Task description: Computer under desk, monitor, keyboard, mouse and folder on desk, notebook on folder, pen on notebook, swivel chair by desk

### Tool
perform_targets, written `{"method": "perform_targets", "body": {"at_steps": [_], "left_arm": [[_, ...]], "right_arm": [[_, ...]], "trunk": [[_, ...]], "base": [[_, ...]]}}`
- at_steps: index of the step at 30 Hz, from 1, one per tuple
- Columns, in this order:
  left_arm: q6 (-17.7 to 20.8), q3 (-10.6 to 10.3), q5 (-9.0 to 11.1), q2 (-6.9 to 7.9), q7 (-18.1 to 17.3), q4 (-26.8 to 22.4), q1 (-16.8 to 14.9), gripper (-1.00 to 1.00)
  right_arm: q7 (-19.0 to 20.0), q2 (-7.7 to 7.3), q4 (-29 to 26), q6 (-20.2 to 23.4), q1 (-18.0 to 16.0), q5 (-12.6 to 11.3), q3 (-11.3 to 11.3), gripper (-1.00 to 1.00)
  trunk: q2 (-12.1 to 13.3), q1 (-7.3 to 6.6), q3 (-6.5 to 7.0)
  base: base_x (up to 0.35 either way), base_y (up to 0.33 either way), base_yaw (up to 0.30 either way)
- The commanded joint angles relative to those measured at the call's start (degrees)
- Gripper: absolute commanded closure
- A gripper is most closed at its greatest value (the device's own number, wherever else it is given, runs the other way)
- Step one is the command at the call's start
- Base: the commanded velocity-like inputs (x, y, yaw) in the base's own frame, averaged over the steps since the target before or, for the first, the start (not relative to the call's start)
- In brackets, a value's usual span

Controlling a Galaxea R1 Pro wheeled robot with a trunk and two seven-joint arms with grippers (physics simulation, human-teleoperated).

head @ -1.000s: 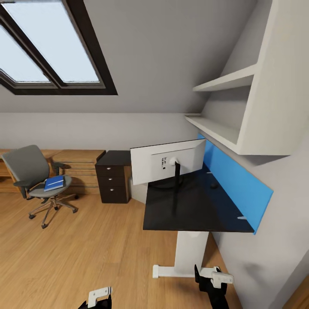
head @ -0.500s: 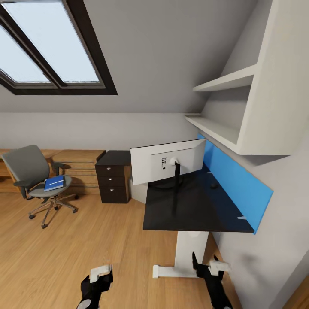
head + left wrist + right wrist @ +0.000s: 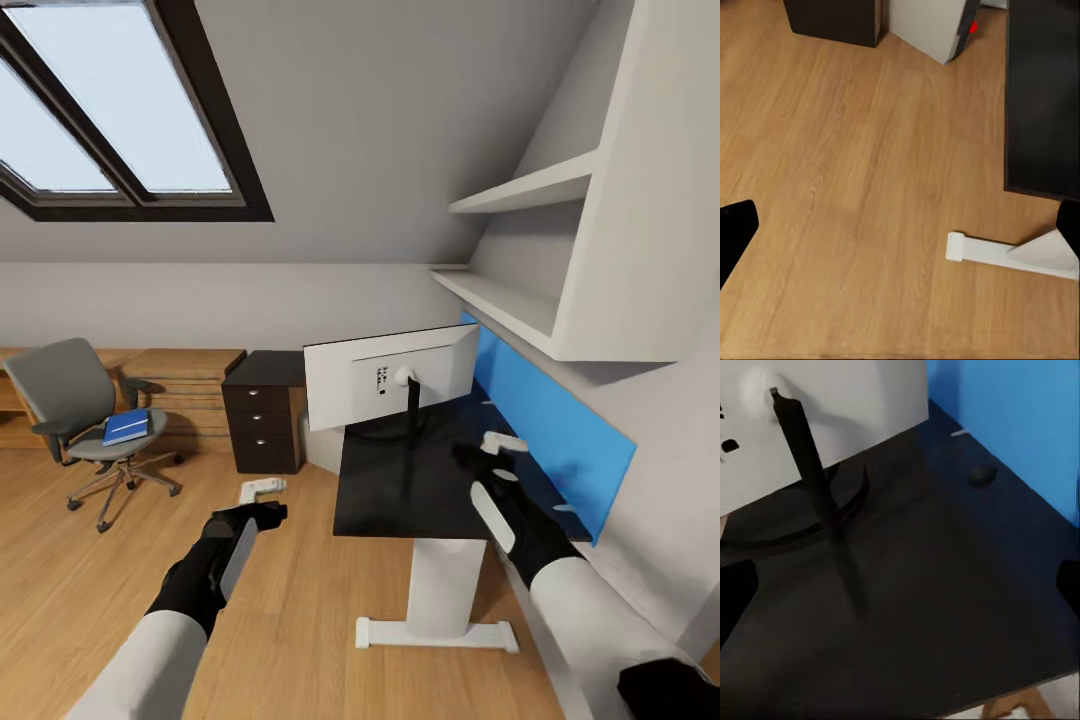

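**Bedroom workspace: items as found**

Monitor (image 3: 392, 378): stands on the black worktop (image 3: 440, 500), pale back panel facing the camera, thin black stem (image 3: 814, 484) running down to the surface. Its stem and back panel also show in the right wrist view.

Mouse (image 3: 982, 475): small dark rounded item on the worktop near the blue back panel (image 3: 555, 420), apart from the monitor's stem.

Computer (image 3: 934, 26): light-grey case with a red mark, on the wooden floor (image 3: 270, 590) just beside the black drawer unit (image 3: 263, 412).

Swivel chair (image 3: 80, 420): grey seat and back, chrome star base, standing well apart from the worktop, beside a light wooden dresser (image 3: 185, 385).

Folder (image 3: 126, 427): blue, flat on the chair seat.

Left gripper (image 3: 262, 497): over the floor, between chair and worktop; its 2 fingers sit at opposite edges of the left wrist view, spread wide, holding nothing.

Right gripper (image 3: 490, 455): over the worktop, near the mouse; fingers likewise spread wide and empty.

Surroundings: 2 white wall shelves (image 3: 530, 240) above the worktop; skylight (image 3: 110, 120) in the sloped ceiling.
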Motion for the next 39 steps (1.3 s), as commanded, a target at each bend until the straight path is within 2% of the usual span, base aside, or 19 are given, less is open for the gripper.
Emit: {"method": "perform_targets", "body": {"at_steps": [1,5,6,9,12,17,27,33,39], "left_arm": [[0.2,0.1,1.8,-0.11,0.2,3.2,-2.2,-1.0],[-0.1,0.2,3.3,-0.02,0.0,5.7,-3.7,-1.0],[-1.2,0.1,3.7,0.08,-0.1,6.8,-4.3,-1.0],[-2.9,0.2,3.7,0.36,-0.1,7.0,-4.4,-1.0],[-6.4,0.1,3.7,1.23,0.0,8.1,-4.4,-1.0],[-9.1,0.1,3.7,1.4,0.2,8.6,-4.4,-1.0],[-10.7,0.0,3.7,1.42,0.3,8.8,-4.5,-1.0],[-10.9,0.0,3.7,1.44,0.3,8.8,-4.5,-1.0],[-10.8,0.1,3.7,1.5,0.3,8.8,-4.5,-1.0]], "right_arm": [[-0.8,-0.47,0.3,6.4,-3.0,-0.5,-1.2,-1.0],[-0.8,-0.82,0.9,10.6,-5.0,-0.4,-3.6,-1.0],[-0.8,-1.02,2.5,12.0,-5.4,-0.1,-4.5,-1.0],[-0.8,-1.1,3.0,11.8,-4.8,0.3,-4.7,-1.0],[-0.8,-1.65,3.2,9.9,-2.9,2.7,-4.7,-1.0],[-0.7,-1.81,3.2,9.1,-2.2,4.6,-4.6,-1.0],[-0.7,-1.83,2.8,8.9,-1.6,5.3,-4.5,-1.0],[-0.5,-1.7,2.7,8.8,-1.6,5.3,-3.3,-1.0],[-0.4,-1.67,2.8,8.8,-1.5,5.3,-2.4,-1.0]], "trunk": [[-0.1,0.02,-0.04],[-0.1,0.02,-0.04],[-0.1,0.02,-0.04],[-0.1,0.02,-0.04],[-0.1,0.02,-0.04],[-0.1,0.02,-0.04],[-0.1,0.02,-0.04],[-0.1,0.02,-0.04],[-0.1,0.02,-0.04]], "base": [[0.0,0.0,0.0],[0.0,0.0,0.0],[0.0,0.0,0.0],[0.0,0.0,0.0],[0.076,-0.071,0.0],[0.181,-0.181,0.0],[0.182,-0.265,0.0],[0.085,-0.306,0.0],[0.022,-0.072,0.023]]}}
